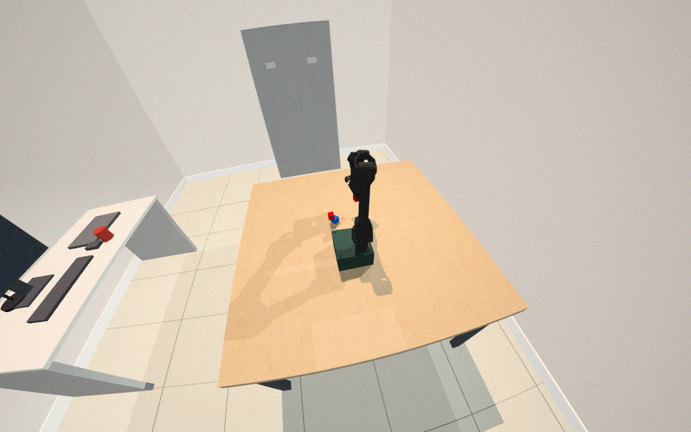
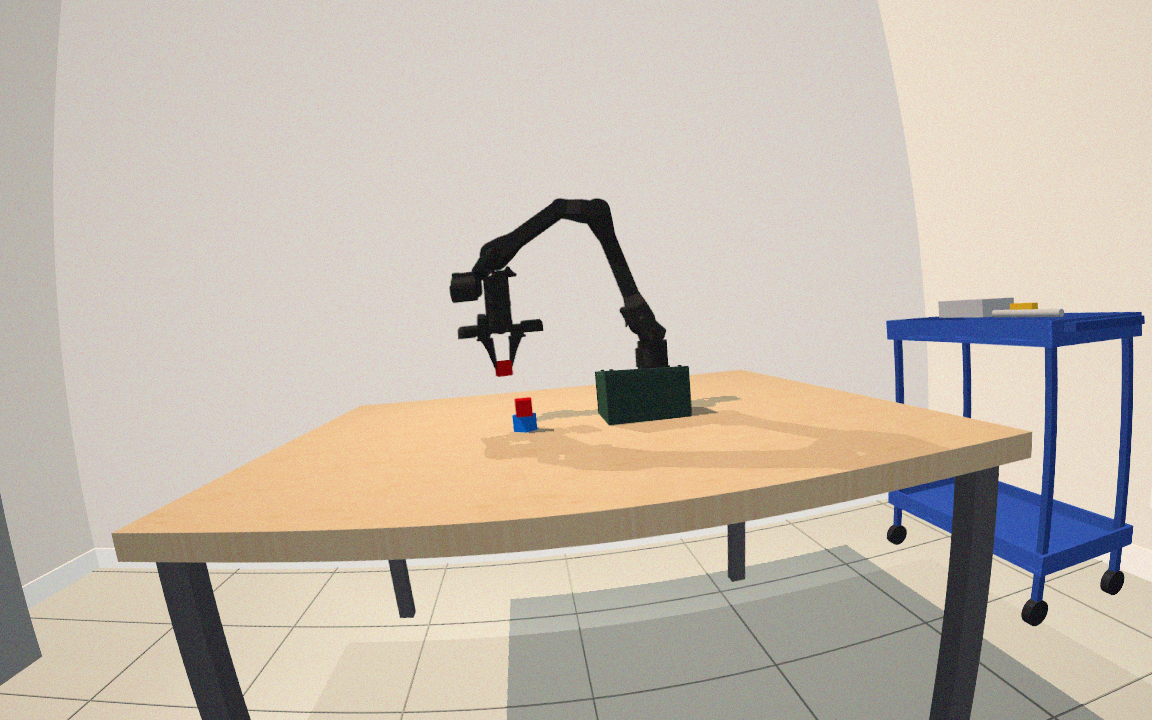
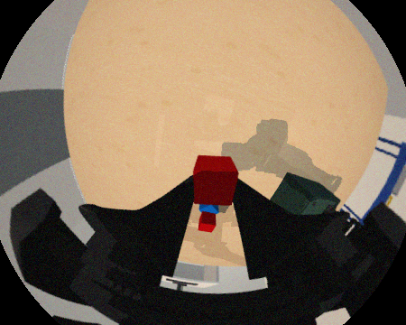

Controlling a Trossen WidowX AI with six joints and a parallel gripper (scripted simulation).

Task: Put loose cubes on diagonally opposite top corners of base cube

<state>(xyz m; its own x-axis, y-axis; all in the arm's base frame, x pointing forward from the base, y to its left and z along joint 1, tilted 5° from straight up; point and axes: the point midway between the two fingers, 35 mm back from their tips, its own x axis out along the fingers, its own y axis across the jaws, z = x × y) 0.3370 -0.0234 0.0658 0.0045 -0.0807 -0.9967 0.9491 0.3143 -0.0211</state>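
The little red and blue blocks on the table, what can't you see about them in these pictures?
- Top view: held red cube mostly hidden by the arm.
- Exterior view: placed red cube on blue base cube; too small to tell which corner.
- Wrist view: stack partly hidden behind the cube in the end effector.
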